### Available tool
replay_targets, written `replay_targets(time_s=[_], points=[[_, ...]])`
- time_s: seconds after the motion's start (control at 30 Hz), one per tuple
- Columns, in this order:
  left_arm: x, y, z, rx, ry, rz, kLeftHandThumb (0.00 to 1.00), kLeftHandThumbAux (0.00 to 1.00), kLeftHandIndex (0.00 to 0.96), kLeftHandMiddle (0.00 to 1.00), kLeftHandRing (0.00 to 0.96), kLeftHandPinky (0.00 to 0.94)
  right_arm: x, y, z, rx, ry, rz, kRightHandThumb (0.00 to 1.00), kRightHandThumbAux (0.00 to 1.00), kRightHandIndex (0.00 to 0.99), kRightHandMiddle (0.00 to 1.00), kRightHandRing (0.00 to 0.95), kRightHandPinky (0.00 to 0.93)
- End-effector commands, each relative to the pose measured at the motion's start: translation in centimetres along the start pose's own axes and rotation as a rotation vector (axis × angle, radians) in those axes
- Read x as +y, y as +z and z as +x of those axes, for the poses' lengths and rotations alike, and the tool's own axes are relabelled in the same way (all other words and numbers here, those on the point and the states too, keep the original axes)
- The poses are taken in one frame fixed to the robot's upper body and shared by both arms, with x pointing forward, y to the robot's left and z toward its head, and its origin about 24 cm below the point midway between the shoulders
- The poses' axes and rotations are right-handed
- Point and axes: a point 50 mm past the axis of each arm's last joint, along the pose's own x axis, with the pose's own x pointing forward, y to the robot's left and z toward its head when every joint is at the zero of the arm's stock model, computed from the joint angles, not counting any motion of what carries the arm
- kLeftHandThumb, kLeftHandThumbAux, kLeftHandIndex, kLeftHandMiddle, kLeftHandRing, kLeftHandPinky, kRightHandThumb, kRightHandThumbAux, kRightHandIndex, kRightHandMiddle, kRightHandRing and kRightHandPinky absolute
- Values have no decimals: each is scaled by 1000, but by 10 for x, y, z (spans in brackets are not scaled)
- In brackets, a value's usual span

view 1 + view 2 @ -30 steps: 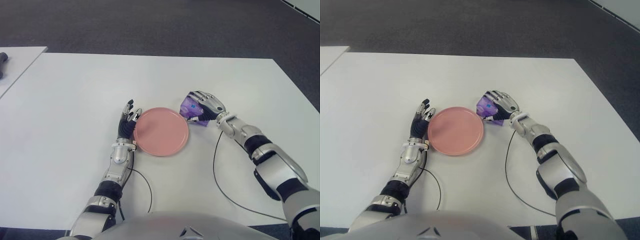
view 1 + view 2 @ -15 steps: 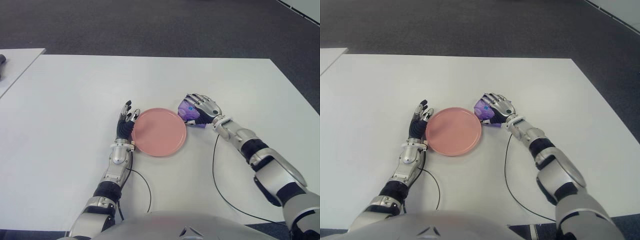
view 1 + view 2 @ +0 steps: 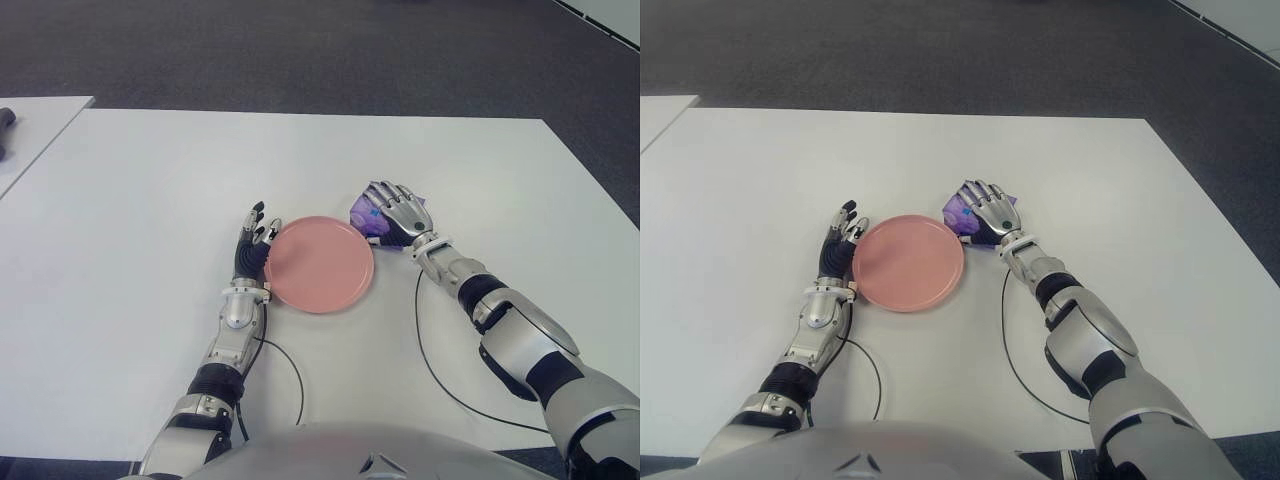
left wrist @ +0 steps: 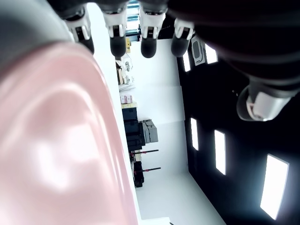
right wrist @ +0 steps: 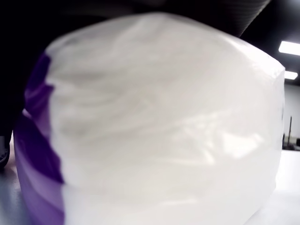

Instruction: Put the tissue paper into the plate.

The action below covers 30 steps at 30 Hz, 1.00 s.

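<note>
White table: our right hand flat over purple tissue pack, grip unclear, beside pink plate; left hand, fingers extended, braces plate's left edge against sliding, we judge.

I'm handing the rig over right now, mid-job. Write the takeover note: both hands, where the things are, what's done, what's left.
Right hand: over the purple tissue pack, fingers spread across its top; no closed grasp visible.
Left hand: fingers extended along the left rim of the pink plate, holding nothing.
Tissue pack: on the white table, just off the plate's right edge.
Plate: nothing in it.
Done: right hand is at the pack.
Left: grasp the pack, carry it over the rim, set it in the plate.
</note>
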Motion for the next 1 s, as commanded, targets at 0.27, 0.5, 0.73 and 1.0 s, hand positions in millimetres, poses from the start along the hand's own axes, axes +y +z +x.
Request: replay_targets(time_s=[0.27, 0.5, 0.73, 1.0], points=[[2, -9, -8, 53, 0, -11, 0, 391, 0, 0, 0, 0, 45, 17, -37, -64, 206, -65, 0, 452, 0, 0, 0, 0], [3, -8, -8, 54, 6, -10, 0, 398, 0, 0, 0, 0, 44, 17, -36, -63, 201, -79, 0, 449, 0, 0, 0, 0], [4, -7, -9, 61, 12, -9, 0, 404, 0, 0, 0, 0, 42, 16, -35, -66, 184, -87, 0, 445, 0, 0, 0, 0], [5, -6, -9, 66, 19, -10, 0, 408, 0, 0, 0, 0, 39, 13, -34, -73, 168, -86, 0, 445, 0, 0, 0, 0]])
